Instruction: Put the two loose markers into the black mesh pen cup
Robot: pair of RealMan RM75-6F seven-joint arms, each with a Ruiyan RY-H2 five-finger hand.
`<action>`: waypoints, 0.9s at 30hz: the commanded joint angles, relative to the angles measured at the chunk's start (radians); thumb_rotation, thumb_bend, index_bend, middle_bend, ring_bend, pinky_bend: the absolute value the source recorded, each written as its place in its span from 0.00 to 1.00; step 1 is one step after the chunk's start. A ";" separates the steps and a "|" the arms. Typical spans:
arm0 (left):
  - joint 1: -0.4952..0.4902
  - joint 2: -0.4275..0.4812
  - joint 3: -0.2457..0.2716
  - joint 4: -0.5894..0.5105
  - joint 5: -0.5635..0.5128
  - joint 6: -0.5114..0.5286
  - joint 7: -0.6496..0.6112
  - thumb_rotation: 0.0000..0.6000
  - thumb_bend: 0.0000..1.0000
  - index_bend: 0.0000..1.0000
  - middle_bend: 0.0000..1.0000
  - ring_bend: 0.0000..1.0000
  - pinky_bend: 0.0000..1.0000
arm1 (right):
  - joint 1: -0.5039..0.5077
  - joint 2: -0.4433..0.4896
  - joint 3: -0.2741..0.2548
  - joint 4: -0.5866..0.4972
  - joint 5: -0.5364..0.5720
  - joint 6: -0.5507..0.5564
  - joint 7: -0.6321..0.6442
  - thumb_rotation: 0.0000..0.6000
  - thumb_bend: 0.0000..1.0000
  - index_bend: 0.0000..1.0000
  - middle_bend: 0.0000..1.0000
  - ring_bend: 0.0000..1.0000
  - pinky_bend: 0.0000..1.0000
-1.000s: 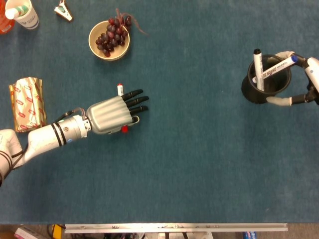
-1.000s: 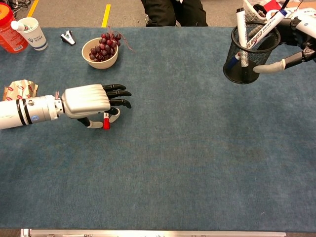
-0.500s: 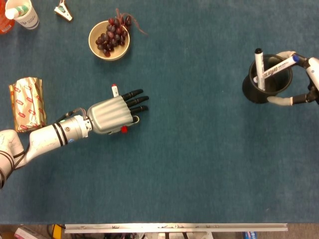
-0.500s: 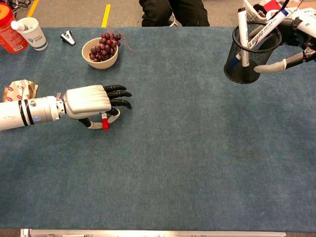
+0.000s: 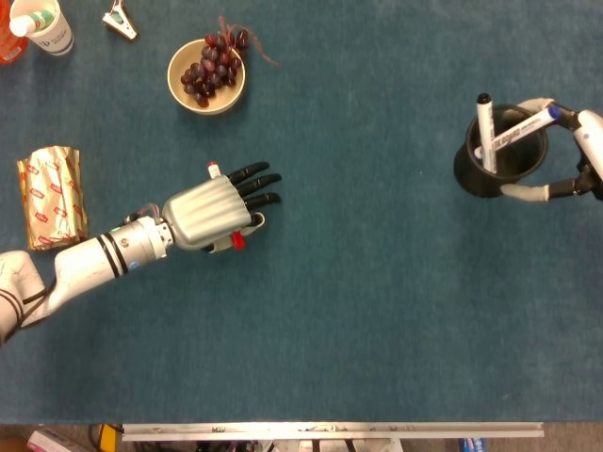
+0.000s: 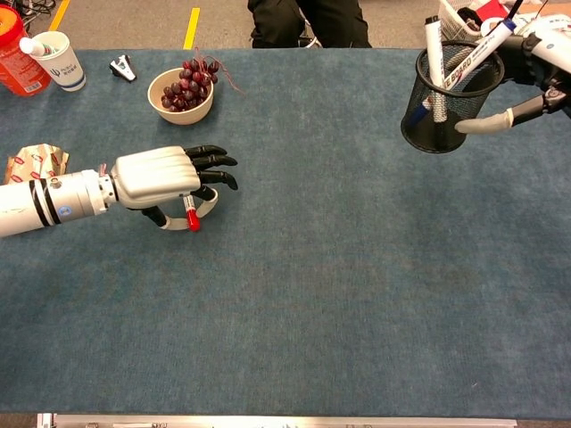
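Note:
My left hand [image 5: 203, 215] [image 6: 153, 176] pinches a white marker with a red cap [image 5: 237, 241] [image 6: 190, 218] just above the blue cloth at centre left; the marker's white end [image 5: 214, 169] pokes out past the dark fingers. At the far right stands the black mesh pen cup [image 5: 474, 175] [image 6: 435, 120], slightly tilted. My right hand [image 5: 586, 141] [image 6: 546, 49] grips it, thumb [image 5: 528, 191] on the near wall and a finger at the far rim. A black-capped marker [image 5: 486, 127] [image 6: 434, 45] and a blue-capped marker [image 5: 520, 129] [image 6: 482, 46] stand inside the cup.
A bowl of grapes [image 5: 206, 75] [image 6: 181, 89] lies behind the left hand. A gold-wrapped packet [image 5: 52, 196] sits behind that arm. A paper cup [image 5: 42, 24], an orange container [image 6: 20, 58] and a metal clip [image 5: 120, 21] occupy the far left corner.
The left hand has shifted slightly left and rolled, tilting the red-capped marker more slantwise in its pinch. The pen cup has barely moved in the right hand.

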 commanded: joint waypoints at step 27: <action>0.033 0.484 -0.243 -0.776 -0.357 -0.101 -0.268 1.00 0.27 0.62 0.22 0.02 0.00 | 0.152 -0.224 0.014 0.115 -0.031 -0.103 -0.091 1.00 0.37 0.57 0.49 0.38 0.31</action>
